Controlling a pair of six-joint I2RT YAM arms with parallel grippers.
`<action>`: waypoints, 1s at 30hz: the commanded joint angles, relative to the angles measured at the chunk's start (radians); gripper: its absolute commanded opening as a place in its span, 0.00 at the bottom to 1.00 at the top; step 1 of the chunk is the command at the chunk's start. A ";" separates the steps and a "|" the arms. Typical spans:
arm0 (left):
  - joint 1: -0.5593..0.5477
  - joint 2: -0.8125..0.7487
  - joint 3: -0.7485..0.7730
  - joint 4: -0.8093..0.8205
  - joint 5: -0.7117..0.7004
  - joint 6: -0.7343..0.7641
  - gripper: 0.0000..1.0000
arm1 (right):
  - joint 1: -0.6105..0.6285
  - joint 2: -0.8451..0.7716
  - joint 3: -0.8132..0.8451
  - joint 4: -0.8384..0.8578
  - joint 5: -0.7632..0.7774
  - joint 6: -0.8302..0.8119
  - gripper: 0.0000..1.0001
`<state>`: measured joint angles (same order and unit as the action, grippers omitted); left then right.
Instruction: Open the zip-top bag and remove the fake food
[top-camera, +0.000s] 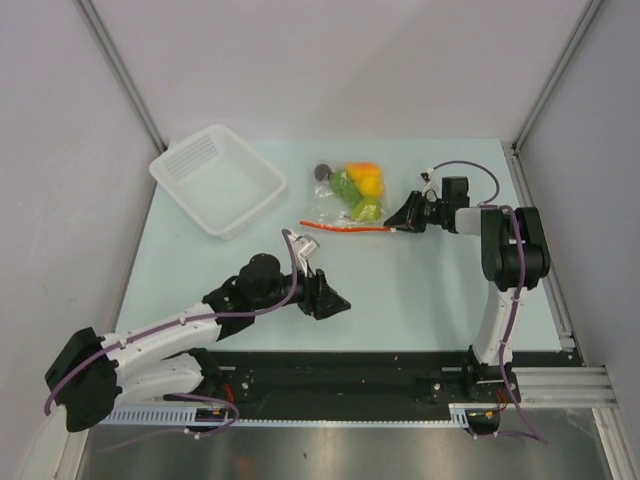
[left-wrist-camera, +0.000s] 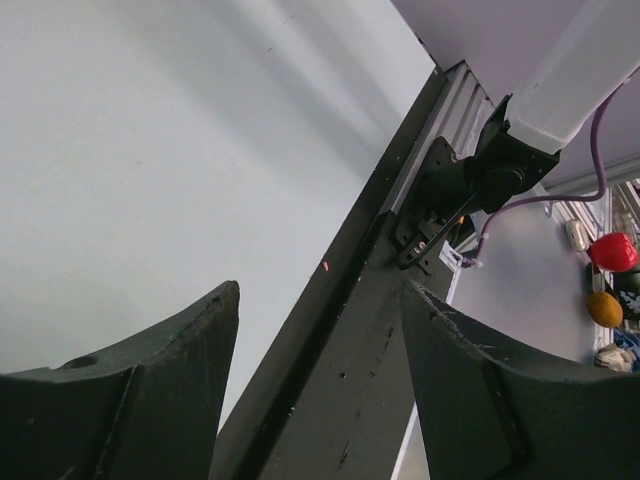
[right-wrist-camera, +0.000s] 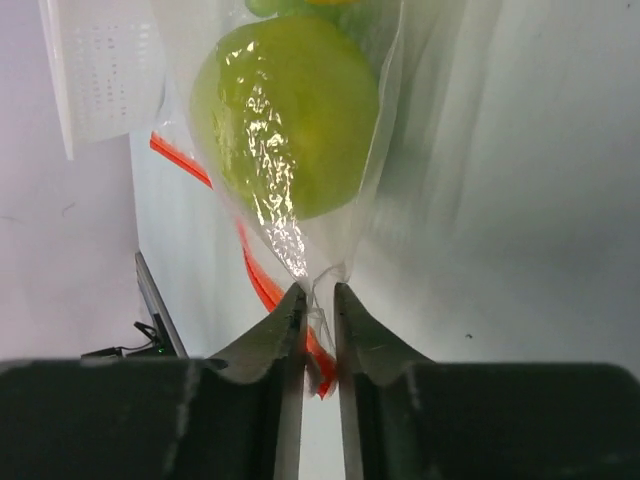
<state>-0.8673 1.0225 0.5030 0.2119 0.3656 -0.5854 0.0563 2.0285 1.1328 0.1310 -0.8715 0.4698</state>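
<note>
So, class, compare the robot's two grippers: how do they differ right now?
The right gripper pinches a corner of the zip-top bag; the left gripper stands open, holding nothing. The right gripper sits at the bag; the left gripper hangs apart from it, over bare table. Both are dark and two-fingered.

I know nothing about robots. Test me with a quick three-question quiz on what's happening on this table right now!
1. True or false: the left gripper is open and holds nothing.
2. Where is the fake food? A: in the white basket. B: inside the zip-top bag. C: loose on the table.
3. Fill the gap: the right gripper pinches the bag's plastic close to its ____ zip strip.

Key: 1 true; 2 B; 3 red.
</note>
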 joint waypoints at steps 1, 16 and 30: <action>-0.022 0.014 0.037 0.063 -0.013 -0.034 0.69 | -0.001 0.032 0.054 0.032 -0.035 0.000 0.13; -0.053 0.156 0.072 0.100 -0.066 -0.076 0.56 | 0.201 -0.263 -0.373 0.454 0.123 0.346 0.00; -0.053 0.093 -0.061 0.181 -0.099 -0.205 0.57 | 0.238 -0.166 -0.476 0.668 0.151 0.494 0.53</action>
<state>-0.9142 1.1507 0.4713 0.3382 0.2852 -0.7349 0.2996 1.8248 0.6559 0.6678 -0.7189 0.9131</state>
